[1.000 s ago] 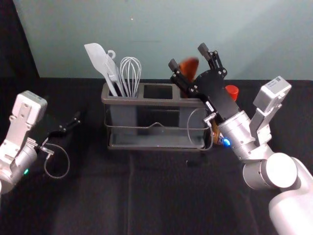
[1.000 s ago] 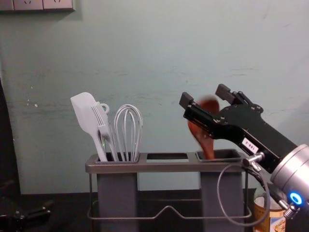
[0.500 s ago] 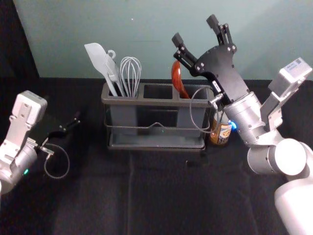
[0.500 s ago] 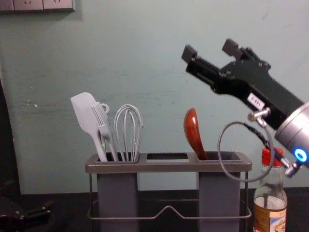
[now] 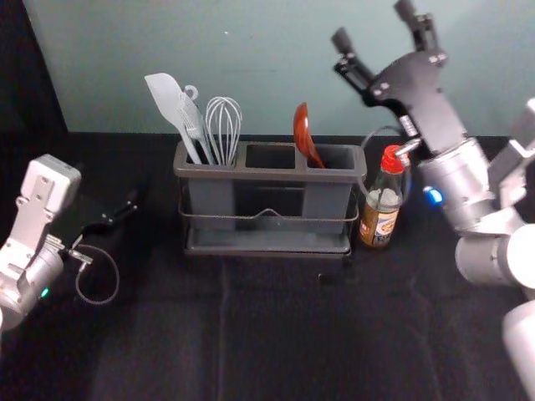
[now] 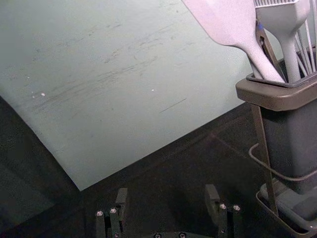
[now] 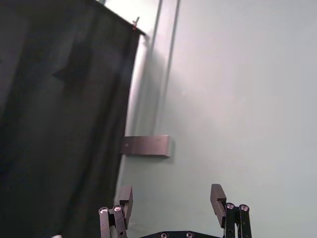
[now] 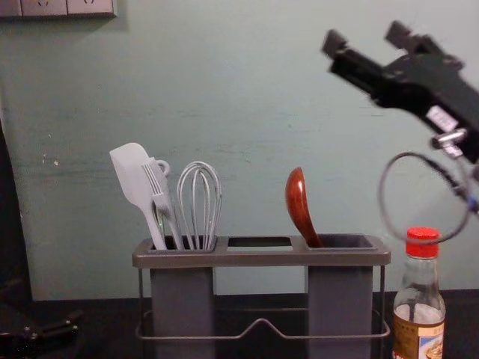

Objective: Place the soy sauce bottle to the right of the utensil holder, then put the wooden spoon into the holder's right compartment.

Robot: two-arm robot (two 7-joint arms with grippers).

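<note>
Up and to the right of the utensil holder, my right gripper hangs open and empty; the right wrist view shows the right gripper with nothing between its fingers. The wooden spoon stands in the holder's right compartment, leaning left, its bowl up; the chest view shows the spoon too. Upright just right of the holder is the soy sauce bottle with a red cap. My left gripper stays idle left of the holder; in the left wrist view the left gripper is open and empty.
A white spatula, a brush and a whisk stand in the holder's left compartment. Behind the table rises a pale green wall. A dark cloth covers the table.
My right gripper has moved up and to the right, away from the spoon, which has come to rest leaning left. The bottle has come into fuller view. My left arm has not moved.
</note>
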